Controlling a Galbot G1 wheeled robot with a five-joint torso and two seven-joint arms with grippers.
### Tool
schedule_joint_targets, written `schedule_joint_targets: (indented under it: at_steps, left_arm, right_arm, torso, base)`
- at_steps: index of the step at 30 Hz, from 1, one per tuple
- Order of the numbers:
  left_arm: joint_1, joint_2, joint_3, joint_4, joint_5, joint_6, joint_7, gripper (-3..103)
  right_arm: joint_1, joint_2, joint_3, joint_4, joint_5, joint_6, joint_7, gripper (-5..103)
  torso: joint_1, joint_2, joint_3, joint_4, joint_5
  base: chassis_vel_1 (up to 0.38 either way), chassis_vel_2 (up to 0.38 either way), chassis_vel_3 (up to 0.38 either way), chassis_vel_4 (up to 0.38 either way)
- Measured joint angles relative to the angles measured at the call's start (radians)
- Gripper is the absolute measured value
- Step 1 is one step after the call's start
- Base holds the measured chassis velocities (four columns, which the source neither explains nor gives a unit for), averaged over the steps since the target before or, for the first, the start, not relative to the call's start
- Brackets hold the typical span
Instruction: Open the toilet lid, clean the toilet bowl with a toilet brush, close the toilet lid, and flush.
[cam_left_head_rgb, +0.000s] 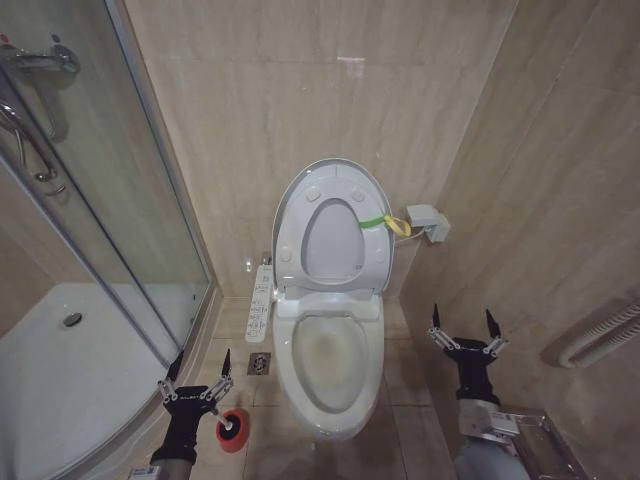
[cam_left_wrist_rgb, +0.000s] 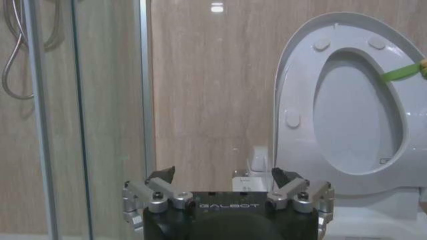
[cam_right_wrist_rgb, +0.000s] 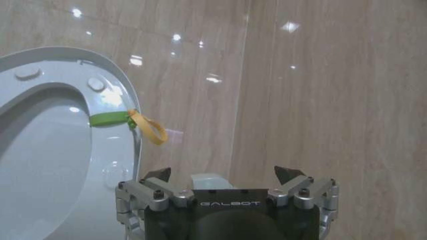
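- The toilet lid (cam_left_head_rgb: 330, 235) stood raised against the back wall, with the ring seat up against it, at about 12 o'clock from the robot.
- A green band (cam_left_head_rgb: 372, 222) wrapped the lid's edge, at 3 o'clock of the lid in the head view, and a yellow loop (cam_left_head_rgb: 399, 226) hung from it.
- The toilet bowl (cam_left_head_rgb: 329, 375) lay open just below the lid (its inside looked slightly stained), with a control panel (cam_left_head_rgb: 260, 302) along its side at 9 o'clock.
- The left gripper (cam_left_head_rgb: 198, 366) hovered at about 9 o'clock of the bowl, fingers spread apart and grasping nothing.
- The toilet brush (cam_left_head_rgb: 232, 430) sat in its red holder on the floor, just below the left gripper and near the bowl's base.
- The right gripper (cam_left_head_rgb: 464, 324) hung at 3 o'clock of the bowl, near the side wall, likewise released and empty.
- A glass shower screen (cam_left_head_rgb: 120, 180) and white shower tray (cam_left_head_rgb: 60, 380) filled the 9 to 10 o'clock side.
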Motion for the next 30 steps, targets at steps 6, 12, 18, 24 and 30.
schedule_joint_targets:
  at_steps: [6,12,18,24,30]
  left_arm:
    - [0.0,0.0,0.0,0.0,0.0,0.0,0.0,94]
    - [0.0,0.0,0.0,0.0,0.0,0.0,0.0,94]
    - [0.0,0.0,0.0,0.0,0.0,0.0,0.0,94]
    - [0.0,0.0,0.0,0.0,0.0,0.0,0.0,94]
    - [0.0,0.0,0.0,0.0,0.0,0.0,0.0,94]
  right_arm:
    - [-0.003,0.004,0.0,0.004,0.008,-0.01,-0.012,100]
    - [0.01,0.004,-0.003,-0.003,0.019,-0.01,-0.016,100]
    - [0.033,0.003,-0.003,-0.022,-0.009,-0.014,0.034,100]
    - [0.05,-0.014,-0.006,-0.034,-0.086,-0.053,0.097,100]
    - [0.066,-0.04,-0.022,-0.045,-0.111,-0.089,0.107,100]
  torso:
    - [-0.001,0.0,0.0,0.0,0.0]
    - [0.0,0.0,0.0,0.0,-0.0002]
    - [0.0,0.0,0.0,0.0001,-0.0001]
    - [0.001,0.0,0.0,0.0004,-0.0002]
    - [-0.001,0.0,0.0,-0.0001,0.0]
  base:
    - [0.012,-0.018,-0.012,0.015]
    - [-0.043,0.056,0.048,-0.062]
    - [-0.146,0.125,0.136,-0.125]
    - [-0.07,0.08,0.056,-0.058]
    - [0.018,-0.036,-0.043,0.025]
